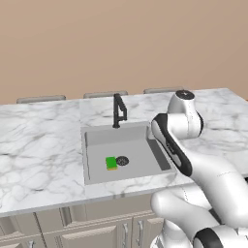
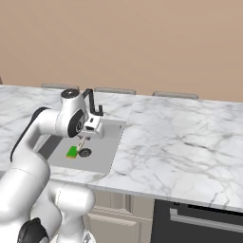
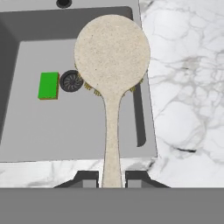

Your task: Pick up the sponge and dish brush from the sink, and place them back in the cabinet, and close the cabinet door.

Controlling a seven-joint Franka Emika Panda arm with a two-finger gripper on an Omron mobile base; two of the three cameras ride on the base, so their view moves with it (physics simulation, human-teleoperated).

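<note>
My gripper [image 3: 111, 178] is shut on the dish brush [image 3: 112, 57], whose thin pale handle runs up between the two dark fingertips to a round cream-tan head. The brush [image 2: 81, 142] reaches out from the hand, head toward the faucet side, above the sink [image 2: 102, 156]. The green sponge [image 3: 48, 85] lies flat on the sink floor next to the round dark drain [image 3: 71, 81]; it also shows as a green block [image 1: 111, 162] left of the drain. The grey sink [image 1: 97, 140] is set in white marble, with the black faucet [image 1: 117, 110] at its back rim. The cabinet and cabinet door are out of view.
White marble counter [image 1: 38, 145] spreads on both sides of the sink. Beige base-unit doors [image 1: 92, 232] run below the counter front. A dark appliance front [image 2: 199, 223] sits under the counter at the right. A tan wall [image 1: 121, 43] rises behind.
</note>
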